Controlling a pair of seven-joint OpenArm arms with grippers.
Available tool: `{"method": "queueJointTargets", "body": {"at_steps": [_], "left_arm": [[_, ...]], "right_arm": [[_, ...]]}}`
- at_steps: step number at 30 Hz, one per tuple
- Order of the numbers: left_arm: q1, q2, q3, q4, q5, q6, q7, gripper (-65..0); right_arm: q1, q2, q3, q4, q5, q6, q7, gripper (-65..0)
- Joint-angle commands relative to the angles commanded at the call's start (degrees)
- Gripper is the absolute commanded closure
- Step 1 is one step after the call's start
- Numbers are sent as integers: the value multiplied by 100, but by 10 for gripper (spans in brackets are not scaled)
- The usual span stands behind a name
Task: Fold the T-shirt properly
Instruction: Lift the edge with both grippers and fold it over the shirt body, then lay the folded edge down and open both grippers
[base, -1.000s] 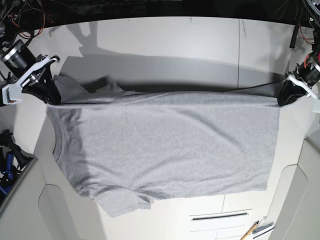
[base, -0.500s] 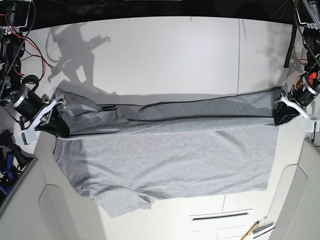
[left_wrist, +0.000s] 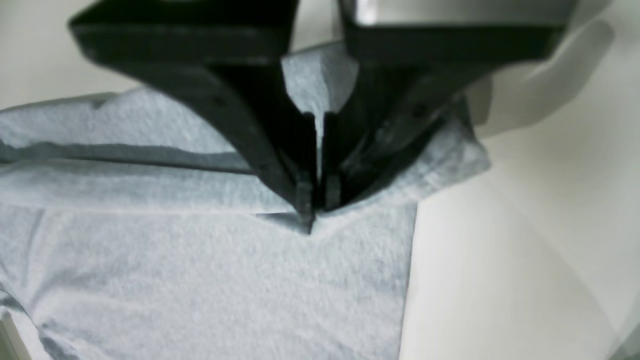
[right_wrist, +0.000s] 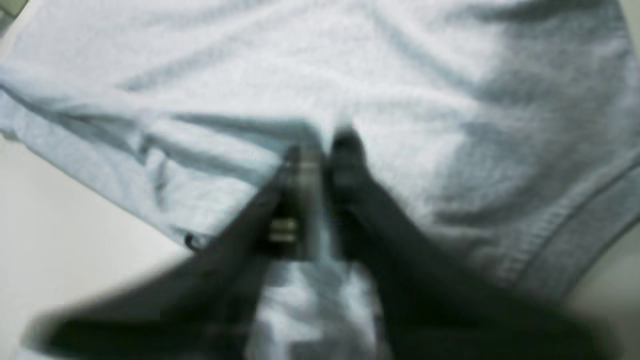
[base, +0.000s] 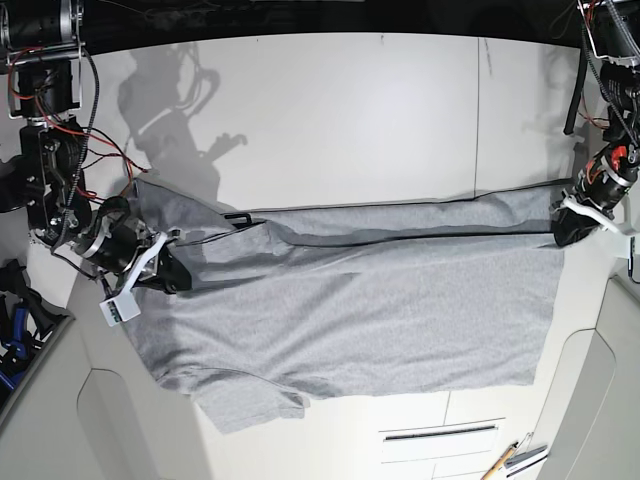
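wide white matte table (base: 350, 110) fills the base view, with a thin dark seam line (base: 477, 115) running front to back on the right part and a small dark mark (base: 380, 42) near the far edge. dark background strip (base: 300, 15) behind the far edge. bundle of red and black wires (base: 60, 110) hangs at the upper left. blue and black object (base: 15, 325) at the left edge, only partly in view. light grey curved panels (base: 60, 410) along the near corners. white drawer-like front with a narrow dark slot (base: 440, 434) at the bottom. yellow-handled tool (base: 498, 464) beside a small white piece (base: 527, 456) at the bottom right, too small to tell what.
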Motion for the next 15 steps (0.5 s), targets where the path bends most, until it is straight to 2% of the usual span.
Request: {"method": "queueJointTargets", "body": {"at_steps": [2,4,5,7,8,9,10,12,15], "left_arm": [[0,-4,0,0,0,0,-162,-250],[-2,-4,0,0,-2,0,-271,-358],[-11,-7,-2,0,-2,0,-282,-378],[-55,-26,-4,2,0,0,-210,-379],[-105,-39,-37,9,-4,0,28,-378],[-184,-35,-107,50,-17,0,461,-378],[-234,-35,-173,122,-142,0,844,-378],[-212,-35,-431,282,-584,0,1322,-378],[-170,-33,-988,350,-1078,0,1641,-378]], "right_arm": [[2,-98,0,-9,-44,-2,22,-303],[35,-153,4,-7,-39,-2,42,-343],[55,-155,7,4,-39,-4,42,-343],[61,-157,101,87,-37,-17,-4,-343],[61,-157,210,162,9,-17,-170,-342],[61,-160,363,262,70,-17,-402,-342],[48,-157,562,391,177,-17,-656,-342],[31,-157,1108,649,402,-17,-1246,-342],[33,-155,1993,824,787,-17,-1947,-342]]}}
